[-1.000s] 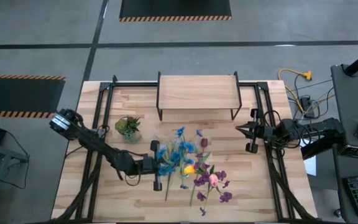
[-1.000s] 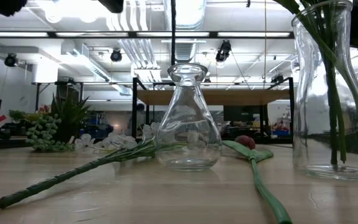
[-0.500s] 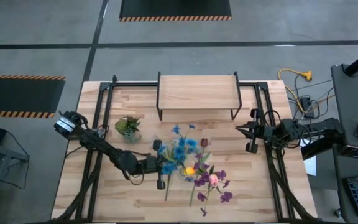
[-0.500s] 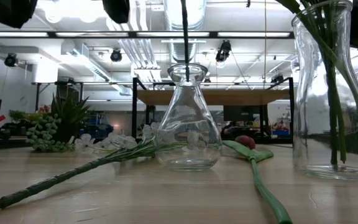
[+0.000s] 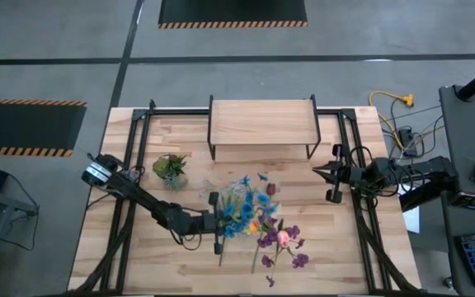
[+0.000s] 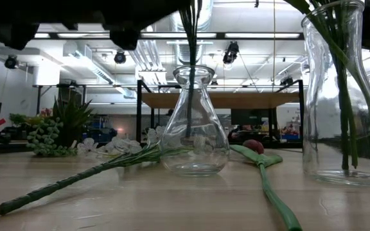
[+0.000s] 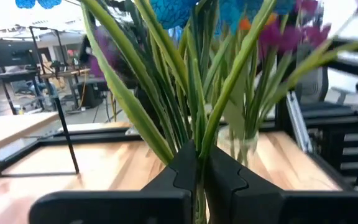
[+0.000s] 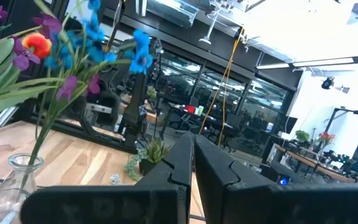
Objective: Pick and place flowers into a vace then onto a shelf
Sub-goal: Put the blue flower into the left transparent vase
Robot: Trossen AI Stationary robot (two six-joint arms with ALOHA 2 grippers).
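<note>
My left gripper (image 5: 218,221) (image 7: 199,163) is shut on a bunch of blue flowers (image 5: 242,202) above the small clear flask vase (image 6: 194,122). Their green stalks (image 6: 190,77) reach down through its neck. A tall clear vase (image 6: 339,90) holds more stalks, with purple, pink and yellow blooms (image 5: 279,238) on top. Two loose stems (image 6: 76,176) (image 6: 265,183) lie on the table. The wooden shelf (image 5: 262,122) stands at the far edge. My right gripper (image 5: 331,175) (image 8: 192,163) waits shut near the table's right side. My left gripper pinches several green stalks (image 7: 197,134) of the blue bunch between its two fingers (image 7: 179,171). It comes in level from the table's left, across the stalks. The bunch stands upright, blooms above the fingers and lower ends inside the flask vase (image 6: 190,109).
A small green potted plant (image 5: 170,167) (image 6: 56,131) stands left of the flowers. Black frame rails (image 5: 130,165) run along both sides of the table. Bare wood lies between the shelf and the flowers.
My left gripper has moved a little toward the table's right and down with the blue bunch. The stalk ends, which hung above the flask's mouth, have gone through its neck into its body. The right arm has kept still.
</note>
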